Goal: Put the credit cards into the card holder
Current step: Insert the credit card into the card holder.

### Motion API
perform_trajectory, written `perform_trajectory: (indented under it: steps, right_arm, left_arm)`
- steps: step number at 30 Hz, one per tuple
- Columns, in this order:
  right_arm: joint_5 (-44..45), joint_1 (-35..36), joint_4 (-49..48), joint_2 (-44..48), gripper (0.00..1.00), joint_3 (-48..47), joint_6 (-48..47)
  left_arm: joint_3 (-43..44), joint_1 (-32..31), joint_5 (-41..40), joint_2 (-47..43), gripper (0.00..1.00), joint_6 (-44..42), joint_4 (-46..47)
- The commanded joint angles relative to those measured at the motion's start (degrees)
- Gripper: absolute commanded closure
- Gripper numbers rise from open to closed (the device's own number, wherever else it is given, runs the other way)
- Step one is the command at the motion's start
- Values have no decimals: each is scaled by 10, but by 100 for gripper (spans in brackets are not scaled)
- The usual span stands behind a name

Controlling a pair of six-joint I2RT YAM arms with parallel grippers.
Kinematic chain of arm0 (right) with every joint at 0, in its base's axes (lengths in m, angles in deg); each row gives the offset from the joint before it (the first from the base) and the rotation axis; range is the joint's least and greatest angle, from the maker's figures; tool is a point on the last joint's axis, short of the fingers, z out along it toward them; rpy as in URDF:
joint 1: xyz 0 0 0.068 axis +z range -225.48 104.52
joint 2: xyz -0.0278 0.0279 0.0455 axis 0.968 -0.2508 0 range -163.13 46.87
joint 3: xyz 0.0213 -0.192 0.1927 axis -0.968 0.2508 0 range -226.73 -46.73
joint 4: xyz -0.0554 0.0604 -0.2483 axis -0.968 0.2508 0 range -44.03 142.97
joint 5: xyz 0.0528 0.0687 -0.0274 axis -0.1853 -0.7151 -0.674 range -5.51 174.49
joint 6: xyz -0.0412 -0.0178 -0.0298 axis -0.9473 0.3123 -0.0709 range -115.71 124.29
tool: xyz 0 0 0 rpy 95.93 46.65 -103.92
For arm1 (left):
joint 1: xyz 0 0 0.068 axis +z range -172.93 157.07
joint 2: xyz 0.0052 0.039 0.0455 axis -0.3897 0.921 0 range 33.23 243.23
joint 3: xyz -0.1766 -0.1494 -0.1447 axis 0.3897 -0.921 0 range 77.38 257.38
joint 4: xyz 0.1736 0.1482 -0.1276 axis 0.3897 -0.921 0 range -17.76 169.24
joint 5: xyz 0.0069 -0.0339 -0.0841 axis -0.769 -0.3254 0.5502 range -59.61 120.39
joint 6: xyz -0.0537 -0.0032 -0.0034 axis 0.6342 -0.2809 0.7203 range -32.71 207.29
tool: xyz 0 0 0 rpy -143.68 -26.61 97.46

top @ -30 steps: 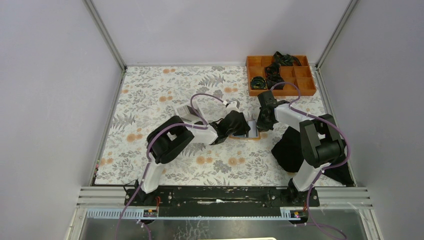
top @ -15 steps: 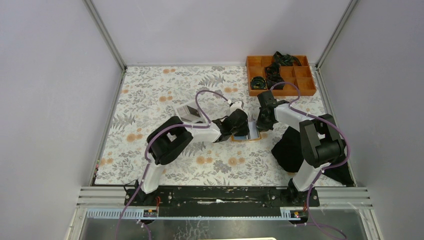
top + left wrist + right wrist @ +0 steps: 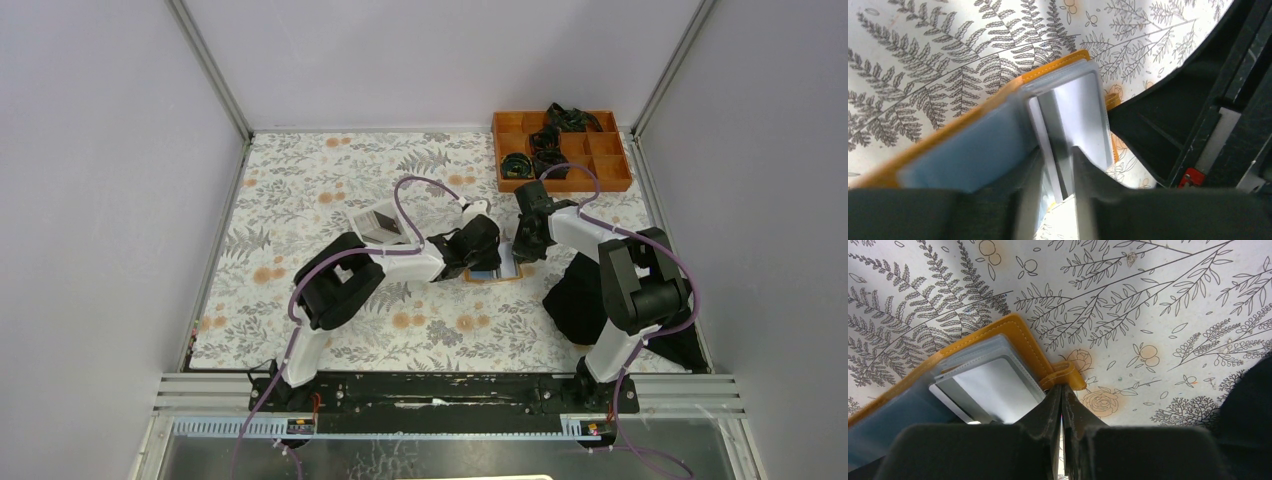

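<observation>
The orange-tan card holder [image 3: 497, 273] lies open on the floral mat, its pale blue lining up [image 3: 973, 150]. My left gripper [image 3: 480, 252] is slightly open around a pale grey credit card [image 3: 1078, 110], edge-on between the fingers [image 3: 1057, 162], with its far end at the holder's clear pocket. My right gripper [image 3: 518, 250] is shut on the holder's orange clasp tab [image 3: 1068, 376] at its right edge [image 3: 1062, 390]. The card shows in the right wrist view [image 3: 993, 390] against the holder [image 3: 1013, 330]. No other cards show.
A white rectangular box [image 3: 375, 222] sits left of the left arm's wrist. An orange compartment tray [image 3: 560, 150] with dark items stands at the back right. A black cloth [image 3: 580, 295] lies under the right arm. Enclosure walls ring the mat.
My left gripper has shifted a little right and away with the card, closer over the card holder, uncovering more of the white box. The right gripper has stayed in place.
</observation>
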Motion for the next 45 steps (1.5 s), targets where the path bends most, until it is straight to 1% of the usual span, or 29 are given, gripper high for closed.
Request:
perform_trajectory:
  steps: [1,2,3,6,12,17,19,22,26,30,34,41,43,45]
  right_arm:
    - [-70,28,-7,-44,91,17,15]
    - [-69,28,-7,-44,91,16,15]
    - [-69,28,-8,-44,91,16,15]
    - [-69,28,-8,-45,91,17,15]
    - [-69,28,-10,-42,91,18,13]
    - [-67,28,-8,-34,90,14,13]
    - [-66,29,-8,-32,90,12,12]
    - [-69,28,-10,-34,90,11,13]
    - [-71,28,-11,-37,90,7,12]
    - [-70,29,-9,-37,90,5,8]
    - [-70,28,-12,-38,90,8,5]
    - [-75,28,-15,-47,89,5,3]
    - [-76,28,-17,-48,89,6,3]
    - [-78,28,-18,-50,89,8,3]
  left_arm:
    - [16,-18,14,15,57,-8,-15]
    - [14,-17,11,14,52,-8,-16]
    - [13,-16,9,12,50,-7,-16]
    - [7,-13,-3,2,47,-6,-17]
    - [-2,-8,-43,-38,47,-5,-27]
    - [-17,-4,-94,-96,46,-3,-46]
    - [-27,-2,-112,-121,45,-1,-47]
    - [-34,1,-120,-141,44,-5,-49]
    - [-33,3,-133,-151,44,-7,-74]
    - [-66,3,-164,-186,44,7,-108]
    - [-120,3,-189,-213,44,36,-146]
    - [-175,5,-175,-238,36,88,-157]
    - [-185,5,-169,-240,34,94,-151]
    - [-201,6,-161,-243,31,100,-131]
